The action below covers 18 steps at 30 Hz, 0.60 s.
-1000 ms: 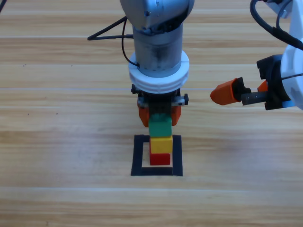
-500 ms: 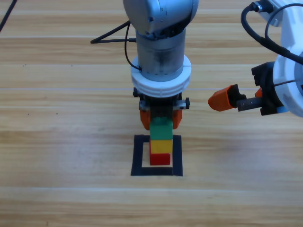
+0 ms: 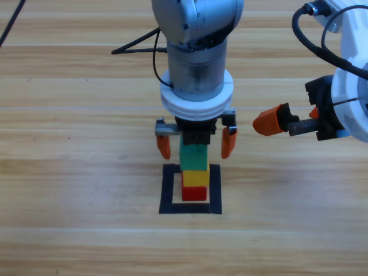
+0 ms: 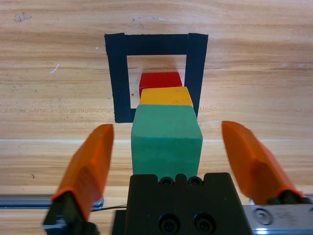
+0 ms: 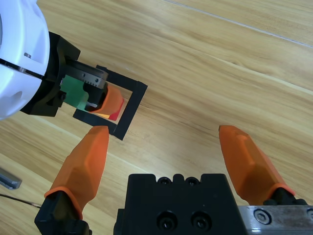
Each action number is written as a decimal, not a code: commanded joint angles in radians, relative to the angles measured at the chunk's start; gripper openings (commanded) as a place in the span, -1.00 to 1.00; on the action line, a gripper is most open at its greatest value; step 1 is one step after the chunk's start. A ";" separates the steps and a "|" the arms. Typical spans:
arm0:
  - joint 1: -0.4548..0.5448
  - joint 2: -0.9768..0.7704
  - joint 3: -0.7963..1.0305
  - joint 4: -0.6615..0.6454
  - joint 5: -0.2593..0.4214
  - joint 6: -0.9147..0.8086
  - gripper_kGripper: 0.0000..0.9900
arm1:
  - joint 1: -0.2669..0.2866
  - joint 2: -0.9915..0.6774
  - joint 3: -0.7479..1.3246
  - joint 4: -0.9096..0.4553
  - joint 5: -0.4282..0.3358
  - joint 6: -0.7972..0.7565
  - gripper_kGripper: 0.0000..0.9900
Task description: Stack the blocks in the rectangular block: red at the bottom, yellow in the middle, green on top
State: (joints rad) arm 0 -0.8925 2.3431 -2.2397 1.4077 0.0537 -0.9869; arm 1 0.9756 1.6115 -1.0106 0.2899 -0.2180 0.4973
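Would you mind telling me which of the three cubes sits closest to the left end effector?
The green cube, topmost, between the open left end effector; yellow and red sit below.

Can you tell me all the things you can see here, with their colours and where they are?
green block: one, teal-green, top of the stack, between the left gripper's open jaws, which stand clear of it
yellow block: one, yellow, middle of the stack
red block: one, red, bottom of the stack, inside the outline
rectangular block: one, black tape outline, on the table under the stack
table: one, light wood, beneath everything
cable: one, black, on the table behind the left arm
left gripper: one, orange jaws, open, around the stack's top
right gripper: one, orange jaws, open, waiting at the right
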 commanded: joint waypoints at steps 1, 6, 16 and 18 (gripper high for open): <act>-0.026 0.025 0.014 0.004 0.012 -0.004 0.98 | 0.000 0.038 0.026 -0.021 -0.008 -0.003 1.00; -0.028 -0.010 0.008 0.004 0.018 -0.021 0.98 | 0.020 0.042 0.023 -0.021 -0.017 -0.003 1.00; -0.028 -0.381 0.087 0.004 0.207 -0.099 1.00 | 0.040 0.068 0.020 -0.031 -0.041 -0.005 1.00; -0.045 -0.470 0.155 0.000 0.259 -0.108 1.00 | 0.040 0.073 0.020 -0.034 -0.046 -0.006 1.00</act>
State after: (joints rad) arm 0 -0.9043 2.1007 -2.2084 1.4077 0.2231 -1.0670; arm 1 0.9875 1.6195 -1.0107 0.2887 -0.2402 0.4961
